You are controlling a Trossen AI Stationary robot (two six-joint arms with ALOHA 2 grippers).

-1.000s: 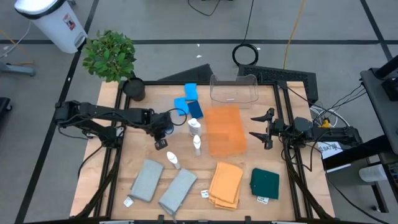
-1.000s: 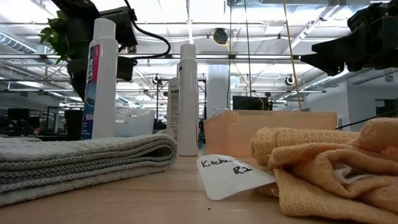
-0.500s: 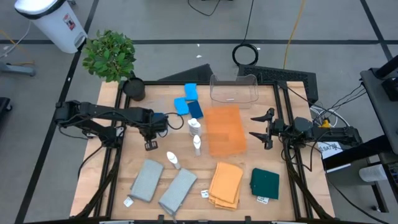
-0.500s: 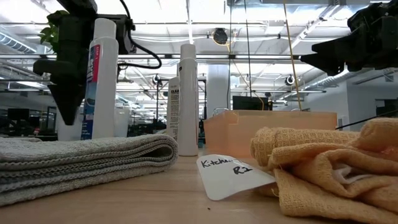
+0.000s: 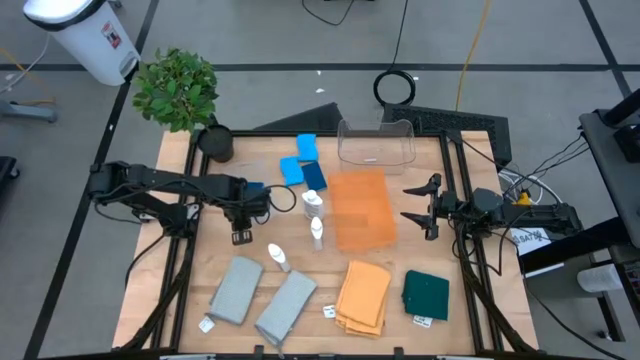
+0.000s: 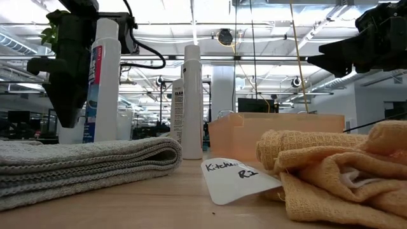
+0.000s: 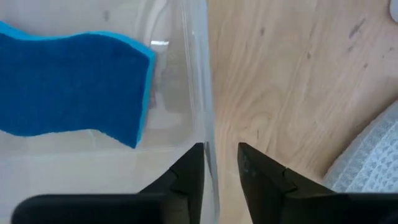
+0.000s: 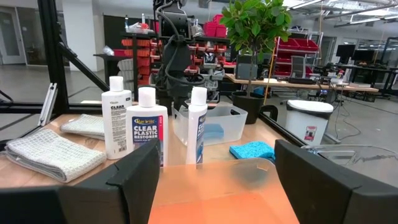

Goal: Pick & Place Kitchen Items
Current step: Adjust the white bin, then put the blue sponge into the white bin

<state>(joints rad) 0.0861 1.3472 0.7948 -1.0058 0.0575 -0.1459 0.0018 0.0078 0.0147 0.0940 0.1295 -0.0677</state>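
Observation:
My left gripper [image 5: 240,236] hangs pointing down over the near-left part of the table, its fingers a little apart. In the left wrist view the fingers [image 7: 186,177] straddle the wall [image 7: 203,81] of a clear bin [image 8: 231,119]. A blue sponge [image 7: 74,87] lies inside the bin. Three white bottles [image 5: 312,203] [image 5: 317,232] [image 5: 278,257] stand upright mid-table. More sponges [image 5: 300,165] lie farther back. Grey cloths [image 5: 236,290], an orange cloth [image 5: 363,295] and a dark green cloth [image 5: 426,295] lie along the near edge. My right gripper [image 5: 420,205] waits open at the right edge. My left gripper points straight down with one finger on each side of the clear bin's wall [image 7: 208,134], as seen in the left wrist view. I cannot tell whether either finger touches the wall or stands above it.
An orange tray [image 5: 362,208] lies right of the bottles, and a second clear bin [image 5: 377,142] stands behind it. A potted plant [image 5: 180,90] is at the far left corner. Paper tags lie beside the cloths. Bare wood shows between my left gripper and the grey cloths.
My left gripper has tipped from a slant to pointing straight down and has shifted a little toward the table's left edge. That has uncovered the blue sponge in the clear bin. My right arm has kept still.

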